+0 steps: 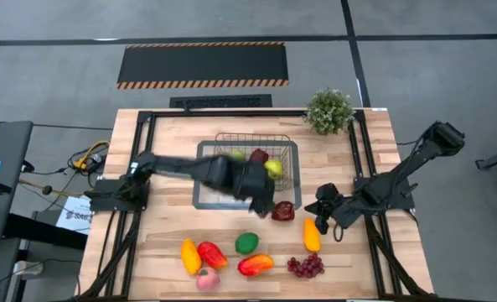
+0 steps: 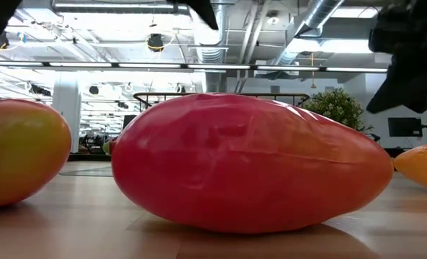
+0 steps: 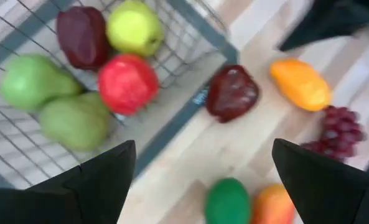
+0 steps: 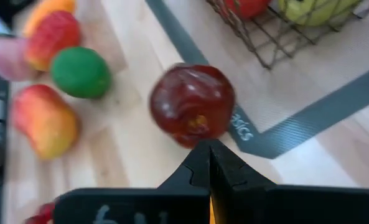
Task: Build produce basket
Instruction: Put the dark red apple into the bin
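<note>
The wire basket (image 1: pixel 292 149) stands on a grey tray (image 1: pixel 204 200) and holds two green pears (image 3: pixel 32 81), a red apple (image 3: pixel 127 83), a maroon fruit (image 3: pixel 79 35) and a yellow-green apple (image 3: pixel 133 26). My left gripper (image 3: pixel 203 180) hangs open and empty above the basket's near right corner (image 1: pixel 263 204). A dark red fruit (image 4: pixel 192 106) lies on the wood at the tray's near right corner (image 1: pixel 283 210). My right gripper (image 4: pixel 210 163) is shut and points at this fruit from its right (image 1: pixel 322 206), with a strip of wood showing between them.
Loose produce lies along the near edge: an orange fruit (image 1: pixel 313 235), a green one (image 1: pixel 246 243), a yellow one (image 1: pixel 189 256), two red ones (image 1: pixel 212 254) (image 1: pixel 256 264), a pink one (image 1: pixel 207 279) and grapes (image 1: pixel 305 266). A potted plant (image 1: pixel 328 111) stands at the far right.
</note>
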`<action>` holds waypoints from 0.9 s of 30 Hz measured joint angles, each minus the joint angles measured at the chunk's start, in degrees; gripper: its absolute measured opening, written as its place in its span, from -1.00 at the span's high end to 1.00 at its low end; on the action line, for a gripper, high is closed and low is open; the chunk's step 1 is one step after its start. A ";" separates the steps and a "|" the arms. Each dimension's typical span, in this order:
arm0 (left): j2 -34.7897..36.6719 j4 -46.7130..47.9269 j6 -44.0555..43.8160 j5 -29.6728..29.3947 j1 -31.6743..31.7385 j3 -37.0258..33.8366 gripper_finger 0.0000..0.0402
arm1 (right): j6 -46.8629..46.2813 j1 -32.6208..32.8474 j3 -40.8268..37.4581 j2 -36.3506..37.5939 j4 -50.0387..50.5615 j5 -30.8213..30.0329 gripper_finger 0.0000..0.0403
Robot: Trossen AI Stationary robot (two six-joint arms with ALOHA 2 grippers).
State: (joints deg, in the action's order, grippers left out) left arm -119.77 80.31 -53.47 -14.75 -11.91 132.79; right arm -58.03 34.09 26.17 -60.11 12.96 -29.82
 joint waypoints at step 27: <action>-0.35 -31.37 -7.62 -16.32 -10.98 -28.11 -0.80 | 9.97 -8.73 3.67 -25.40 -15.96 9.25 0.95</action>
State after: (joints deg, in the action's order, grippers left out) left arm -120.11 48.94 -61.09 -31.07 -22.90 104.68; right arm -48.06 25.36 29.84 -85.50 -2.99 -20.57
